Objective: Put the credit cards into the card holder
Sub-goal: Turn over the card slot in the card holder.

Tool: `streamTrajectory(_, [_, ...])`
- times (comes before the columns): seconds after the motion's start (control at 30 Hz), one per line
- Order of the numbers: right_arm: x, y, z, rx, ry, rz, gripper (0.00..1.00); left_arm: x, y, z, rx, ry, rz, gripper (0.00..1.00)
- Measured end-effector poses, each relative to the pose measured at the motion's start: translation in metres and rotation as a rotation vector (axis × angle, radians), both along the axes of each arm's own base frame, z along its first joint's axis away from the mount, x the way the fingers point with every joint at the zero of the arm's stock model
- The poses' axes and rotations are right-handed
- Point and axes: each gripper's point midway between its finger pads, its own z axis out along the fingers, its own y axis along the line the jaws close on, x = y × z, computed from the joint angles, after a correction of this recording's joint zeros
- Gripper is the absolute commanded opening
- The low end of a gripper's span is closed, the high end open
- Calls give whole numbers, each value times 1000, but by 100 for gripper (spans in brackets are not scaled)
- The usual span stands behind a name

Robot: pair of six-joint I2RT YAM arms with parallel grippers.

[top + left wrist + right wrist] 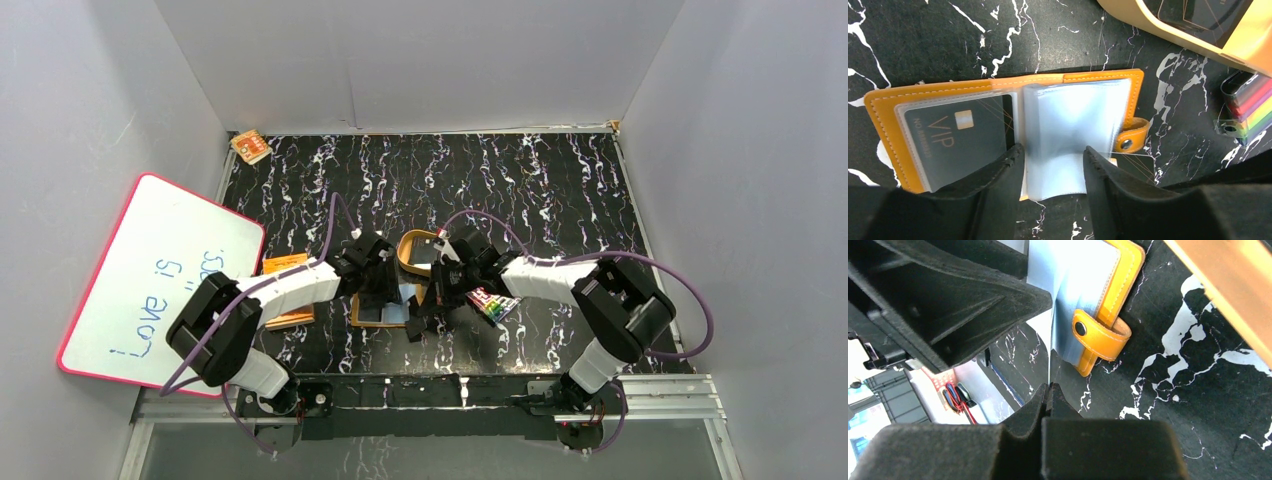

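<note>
Card holder [1048, 120] lies open and flat on the bench [948, 45], just beside the tan tray [1148, 30]. Its clear sleeves are fanned up at the spine and the snap tab [1133, 137] hangs off the right edge. One black card [955, 142], marked VIP, is seated in the left-hand sleeve. Another card [1198, 15] lies in the tray. A pack of markers [1248, 105] sits near the holder's tab side.

Left gripper [1053, 172]: jaws partly open with the clear sleeves between them. The tips are set down around the loose sleeve, seemingly pinning the holder in place.

Right gripper [1048, 392]: jaws closed on a thin card [1135, 167], seen edge-on in its own camera. The card's free end is at the holder's tab side, close to the sleeve. I cannot tell whether it has entered a pocket.

Step in hand, as I read it: feeding this card into an empty sleeve.

- Line the card's leading edge up with the sleeve mouth before pushing, because a skewed corner will snag the plastic.
- Go in shallow, nearly flat to the page, so the film lifts instead of buckling.
- The left gripper should press firmly enough to stop the holder sliding away under the push, without clamping shut the pocket being filled.
- Watch the tab, since it sits right in the approach line.
- Let go only once most of the card is inside.
</note>
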Motion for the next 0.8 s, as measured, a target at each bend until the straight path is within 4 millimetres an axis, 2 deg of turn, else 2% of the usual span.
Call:
streamTrajectory(0.17, [-1,1,-4,-3,12,7,0,0,0,6,5,6,-4,57])
streamTrajectory(0.33, [2,7,2,16,1,15,0,0,0,18,-7,-9,-5,62])
streamTrajectory(0.57, [2,11,4,24,-3,22,0,6,-5,38,-31,-46,-10,63])
streamTrajectory(0.67, [2,12,2,22,2,24,0,6,2,43,-15,-62,4,62])
streamTrajectory(0.8, [3,17,3,26,1,31,0,10,15,61,0,-134,53,59])
